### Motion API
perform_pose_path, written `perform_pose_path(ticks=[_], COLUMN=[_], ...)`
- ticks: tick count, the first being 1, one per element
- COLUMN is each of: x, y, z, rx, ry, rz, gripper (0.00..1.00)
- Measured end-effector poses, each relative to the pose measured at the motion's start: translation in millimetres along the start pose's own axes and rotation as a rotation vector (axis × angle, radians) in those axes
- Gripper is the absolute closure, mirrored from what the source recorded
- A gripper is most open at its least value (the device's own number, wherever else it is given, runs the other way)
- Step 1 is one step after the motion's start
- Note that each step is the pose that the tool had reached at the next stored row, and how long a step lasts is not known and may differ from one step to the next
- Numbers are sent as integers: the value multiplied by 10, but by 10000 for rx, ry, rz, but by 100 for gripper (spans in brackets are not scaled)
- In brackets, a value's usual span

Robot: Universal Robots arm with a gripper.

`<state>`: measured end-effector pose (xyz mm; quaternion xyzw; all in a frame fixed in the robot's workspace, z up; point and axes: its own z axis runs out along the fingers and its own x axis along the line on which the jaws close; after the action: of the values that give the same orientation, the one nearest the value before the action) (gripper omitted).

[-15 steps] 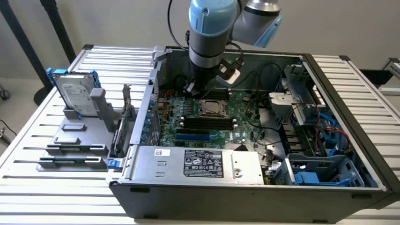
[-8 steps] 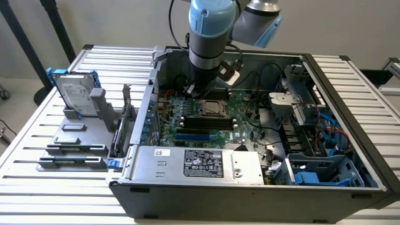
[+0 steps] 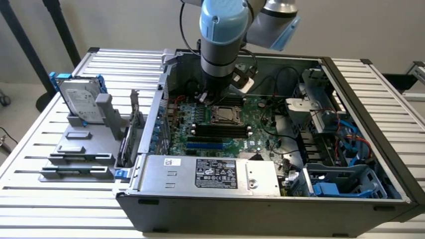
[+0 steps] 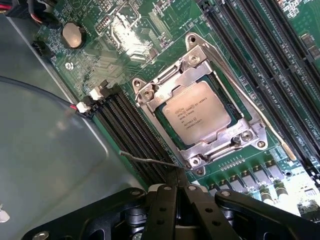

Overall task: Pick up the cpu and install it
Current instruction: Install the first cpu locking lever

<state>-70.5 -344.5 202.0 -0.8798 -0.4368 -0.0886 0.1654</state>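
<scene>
The cpu (image 4: 202, 111) is a small square chip with a silvery printed top. It lies flat in the motherboard socket, ringed by the metal retention frame (image 4: 196, 59). In the exterior view the cpu (image 3: 226, 114) sits mid-board inside the open computer case. My gripper (image 4: 178, 176) hovers just beside the socket's edge, fingers pressed together with nothing between them. In the exterior view the gripper (image 3: 208, 98) hangs from the arm just above the board, to the exterior view's left of the socket.
A thin wire lever (image 4: 150, 160) runs along the socket near my fingertips. Black memory slots (image 4: 270, 65) flank the socket. The labelled power-supply box (image 3: 212, 173) fills the case's front left in the exterior view. A hard drive in a blue bracket (image 3: 81, 102) stands on the slatted table at the exterior view's left.
</scene>
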Motion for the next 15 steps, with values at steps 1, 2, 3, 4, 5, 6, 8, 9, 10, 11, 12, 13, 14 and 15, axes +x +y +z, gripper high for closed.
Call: perform_pose_path(ticks=[1,2,3,4,5,6,8,9,10,11,12,13,14,15], x=[0,1,3,7,12,17,28,34,39,43,47,51,55,60], y=[2,5,8,12,16,22,33,37,41,45,49,52,56,60], z=[9,17,24,30,36,40,46,49,51,54,56,58,61,65], rx=[-11,-19,-24,-28,-31,-34,-44,-52,-60,-70,-80,-89,-99,-108], ry=[0,0,0,-5,-8,-11,-25,-35,-46,-59,-72,-84,-98,-110], rz=[-4,-6,-8,-7,-7,-7,-8,-8,-8,-9,-9,-9,-9,-9], gripper=[89,89,89,89,89,89,89,89,89,89,89,89,89,89])
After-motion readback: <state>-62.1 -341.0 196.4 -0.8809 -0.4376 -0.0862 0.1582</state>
